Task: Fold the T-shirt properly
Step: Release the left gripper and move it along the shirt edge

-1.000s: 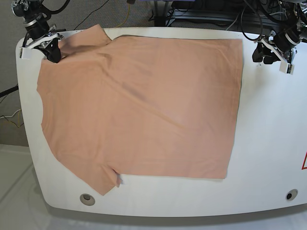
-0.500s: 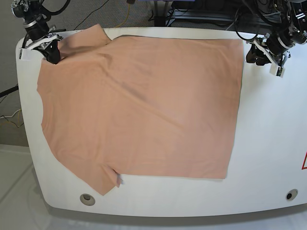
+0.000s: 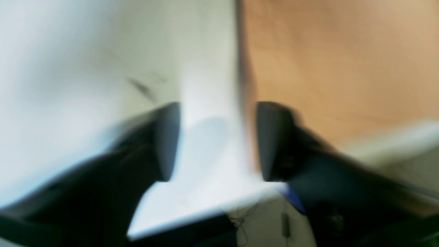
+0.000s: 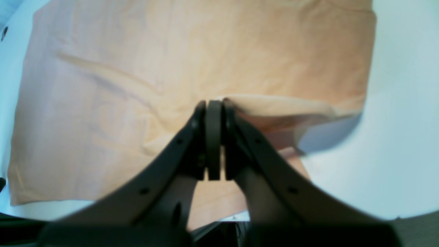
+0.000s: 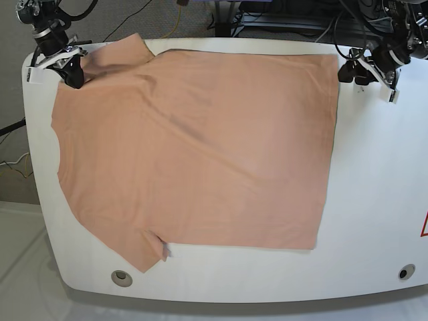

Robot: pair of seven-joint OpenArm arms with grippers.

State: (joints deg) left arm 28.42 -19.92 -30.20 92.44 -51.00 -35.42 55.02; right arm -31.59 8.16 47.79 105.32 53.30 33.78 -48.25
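base view: the t-shirt (image 5: pixel 194 147) lies flat across the white desk (image 5: pixel 374 200). the right hand (image 5: pixel 70 70) hovers above the far left corner by a sleeve, the left hand (image 5: pixel 354 72) near the far right corner beside the hem.
left wrist: blurred, the left hand (image 3: pixel 217 140) is wide apart, empty, astride the shirt's edge.
right wrist: the right hand (image 4: pixel 214 137) is pinched closed on a fold of fabric.

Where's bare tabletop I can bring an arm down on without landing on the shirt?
The widest bare stretch of table is between the T-shirt's hem edge and the table's rim, below the left gripper. A narrower strip runs along the near edge. The far corner by the right gripper is crowded: it is shut on fabric.
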